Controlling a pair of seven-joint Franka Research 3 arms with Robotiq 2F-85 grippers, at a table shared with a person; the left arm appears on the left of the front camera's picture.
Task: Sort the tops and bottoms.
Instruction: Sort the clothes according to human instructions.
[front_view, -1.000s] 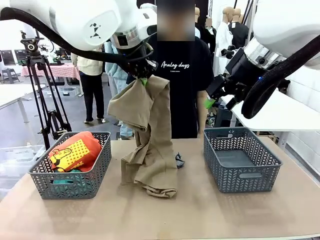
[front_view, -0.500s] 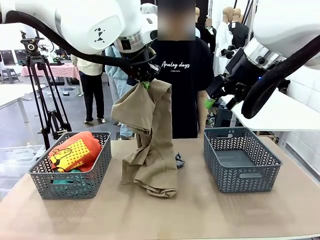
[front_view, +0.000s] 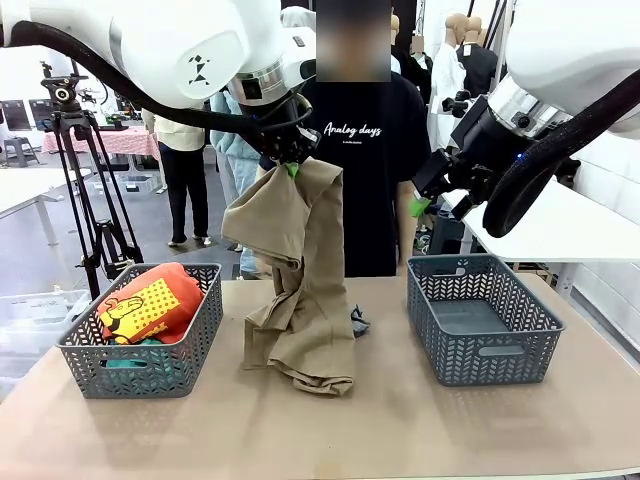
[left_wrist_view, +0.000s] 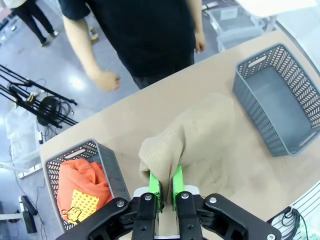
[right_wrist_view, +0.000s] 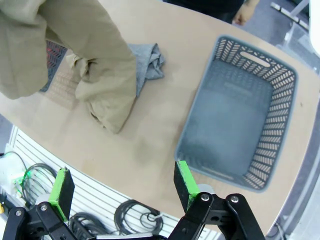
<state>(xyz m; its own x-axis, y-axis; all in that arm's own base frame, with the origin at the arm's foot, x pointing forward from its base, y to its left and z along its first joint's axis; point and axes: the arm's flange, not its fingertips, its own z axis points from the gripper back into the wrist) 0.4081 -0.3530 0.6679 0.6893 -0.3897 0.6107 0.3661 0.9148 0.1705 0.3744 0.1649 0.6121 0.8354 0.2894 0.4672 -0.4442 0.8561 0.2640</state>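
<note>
Tabletop (front_view: 420, 430) same; khaki garment (front_view: 300, 260) slightly rightward

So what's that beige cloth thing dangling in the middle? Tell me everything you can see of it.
It is a tan khaki cloth garment, soft and creased. The left gripper is shut on a bunched fold at its top, holding it above the middle of the brown table. It hangs in long folds, and its lower end lies crumpled on the tabletop. A small heather grey garment lies right beside that lower end, on the far side.
</note>
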